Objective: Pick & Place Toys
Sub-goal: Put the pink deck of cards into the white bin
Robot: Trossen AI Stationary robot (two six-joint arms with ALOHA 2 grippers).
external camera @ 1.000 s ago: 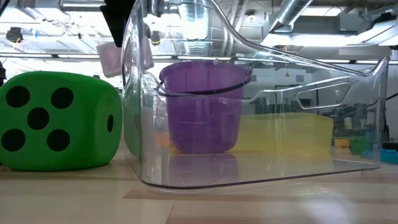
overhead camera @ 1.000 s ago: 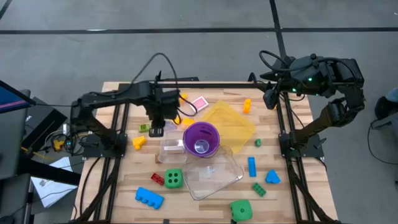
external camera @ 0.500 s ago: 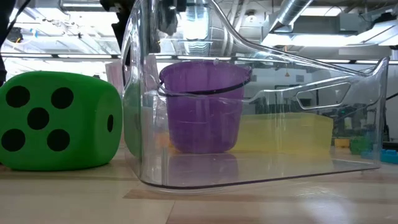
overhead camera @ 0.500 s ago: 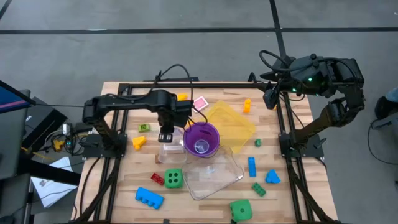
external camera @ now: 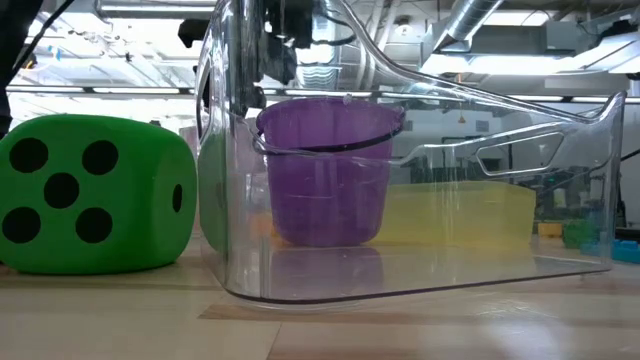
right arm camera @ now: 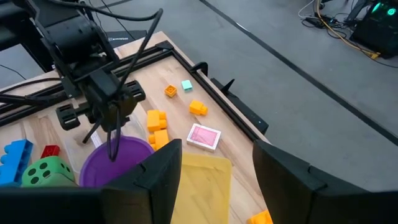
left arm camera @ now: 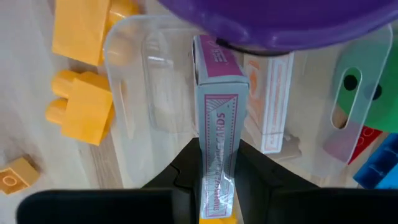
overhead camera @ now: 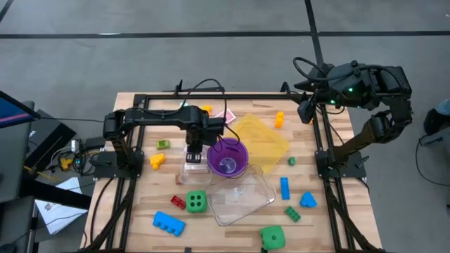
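Held thing: pink card box [left arm camera: 217, 118], upright, pinched at its upper end between the left jaws.
Where: over the small clear tub [overhead camera: 191, 169], just beside the purple cup [overhead camera: 226, 157].
Left gripper [left arm camera: 214, 186]: jaws nearly closed, clamped on the box.
Right gripper [right arm camera: 214, 163]: jaws half apart, holding nothing, raised at the worktop's [overhead camera: 140, 211] far right corner.
Toys: green dice [overhead camera: 197, 202], blue brick [overhead camera: 169, 223] and yellow bricks [left arm camera: 81, 106] lie scattered.
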